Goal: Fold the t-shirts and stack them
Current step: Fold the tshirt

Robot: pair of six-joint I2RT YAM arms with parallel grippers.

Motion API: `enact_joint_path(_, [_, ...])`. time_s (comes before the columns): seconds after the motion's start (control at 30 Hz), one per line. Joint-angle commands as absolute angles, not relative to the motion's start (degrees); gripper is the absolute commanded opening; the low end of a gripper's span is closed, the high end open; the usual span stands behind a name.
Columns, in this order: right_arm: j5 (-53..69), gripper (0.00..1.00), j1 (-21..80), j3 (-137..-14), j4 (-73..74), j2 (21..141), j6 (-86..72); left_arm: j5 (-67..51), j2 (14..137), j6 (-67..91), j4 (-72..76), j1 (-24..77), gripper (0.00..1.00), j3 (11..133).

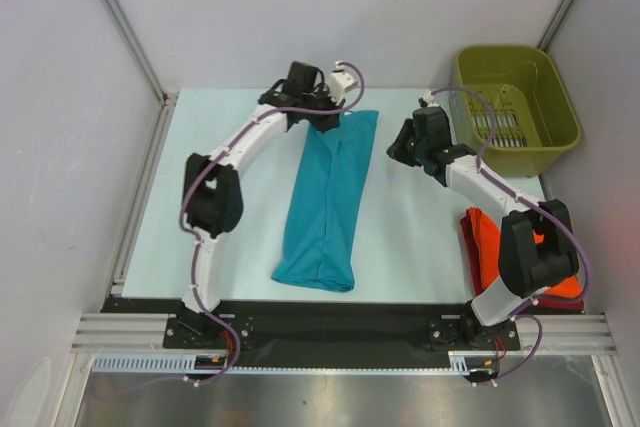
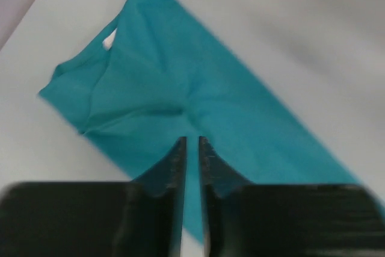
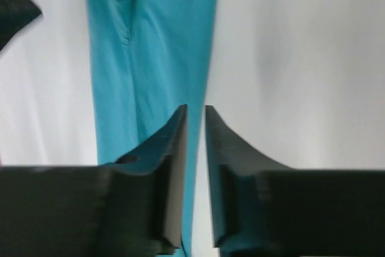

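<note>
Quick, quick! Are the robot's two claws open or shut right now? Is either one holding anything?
Left gripper: open just a crack, holding nothing.
Right gripper: open just a crack, holding nothing.

Pale mint-white flat table top point(image 1: 420, 247), evenly lit. Plain white panel walls point(image 1: 300, 7) on three sides, slim silver aluminium corner posts point(image 1: 120, 22) between. Black base strip point(image 1: 340, 322) and silver slotted rail point(image 1: 125, 331) along near edge.
</note>
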State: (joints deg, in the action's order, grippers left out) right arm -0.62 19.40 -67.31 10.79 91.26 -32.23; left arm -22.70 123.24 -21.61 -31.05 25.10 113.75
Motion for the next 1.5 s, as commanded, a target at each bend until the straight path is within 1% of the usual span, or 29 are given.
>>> enact_joint_path(0.0, [0.53, 0.18, 18.89, -64.69, 8.35, 90.62, -36.3, -22.24, 130.85, -13.9, -29.96, 26.45, 0.0, 123.73])
enact_joint_path(0.03, [0.44, 0.14, 18.81, -64.08, 8.35, 90.09, -36.82, -22.06, 132.52, -13.45, -30.41, 26.72, 0.0, 125.75])
enact_joint_path(0.07, [0.53, 0.08, 18.81, -62.42, 8.18, 89.48, -36.83, -21.97, 135.06, -13.36, -30.5, 27.5, 0.0, 128.29])
enact_joint_path(0.13, [0.27, 0.04, 18.9, -60.83, 8.09, 87.9, -37.17, -20.66, 136.49, -12.92, -29.19, 28.47, 0.0, 129.28])
enact_joint_path(0.17, [0.44, 0.01, 18.9, -59.17, 8.17, 87.46, -37.7, -18.65, 137.45, -12.75, -28.4, 29.26, 0.0, 129.37])
enact_joint_path(0.2, [0.53, 0.0, 19.07, -58.11, 8.0, 86.67, -38.05, -17.85, 138.07, -12.4, -27.87, 29.44, 0.0, 129.64])
enact_joint_path(0.33, [1.06, 0.0, 20.47, -55.2, 6.94, 86.22, -39.55, -12.75, 140.18, -12.04, -28.83, 29.44, 0.0, 130.17])
enact_joint_path(0.53, [0.35, 0.0, 22.59, -55.2, 7.21, 87.45, -39.81, -10.46, 142.38, -13.36, -33.75, 28.92, 0.0, 130.87])
enact_joint_path(0.67, [0.26, 0.0, 22.76, -55.55, 7.38, 87.28, -39.11, -9.14, 139.23, -13.27, -32.52, 27.17, 0.0, 125.61])
enact_joint_path(0.83, [0.09, 0.0, 24.86, -57.3, 9.22, 86.93, -37.53, -7.3, 137.29, -13.45, -32.87, 24.35, 0.0, 123.15])
enact_joint_path(0.93, [-2.45, 0.0, 27.24, -58.18, 10.98, 86.4, -35.95, -7.65, 135.27, -13.53, -31.64, 23.21, 0.0, 119.11])
enact_joint_path(1.13, [-3.43, 0.0, 30.84, -59.59, 14.67, 84.47, -32.79, -9.67, 129.83, -16.08, -29.1, 22.94, 0.0, 112.42])
enact_joint_path(1.2, [-3.6, 0.0, 31.98, -59.77, 17.83, 84.2, -31.91, -10.72, 128.68, -16.08, -28.74, 22.94, 0.03, 112.15])
enact_joint_path(1.23, [-2.91, 0.03, 32.17, -59.59, 19.93, 83.76, -31.64, -11.59, 127.63, -16.08, -29.0, 22.85, 0.15, 113.11])
enact_joint_path(1.27, [-2.29, 0.06, 32.43, -59.42, 20.82, 83.5, -31.03, -12.82, 127.01, -16.17, -29.96, 22.76, 0.23, 113.46])
enact_joint_path(1.3, [-1.07, 0.08, 33.13, -58.46, 21.61, 83.15, -30.76, -15.27, 125.26, -16.26, -30.32, 22.68, 0.26, 113.73])
enact_joint_path(1.33, [-0.53, 0.15, 33.66, -57.93, 23.01, 82.27, -30.5, -16.16, 124.11, -15.91, -30.67, 22.41, 0.3, 113.38])
enact_joint_path(1.4, [1.3, 0.23, 35.93, -56.43, 24.78, 81.39, -29.53, -19.66, 119.56, -15.91, -31.99, 21.89, 0.31, 111.81])
enact_joint_path(1.43, [1.49, 0.33, 36.9, -55.9, 26.79, 80.43, -29.18, -20.91, 117.62, -16.6, -32.86, 21.71, 0.32, 108.58])
enact_joint_path(1.47, [1.58, 0.36, 37.96, -55.55, 27.76, 79.9, -28.83, -22.48, 115.77, -17.48, -33.48, 21.62, 0.32, 106.28])
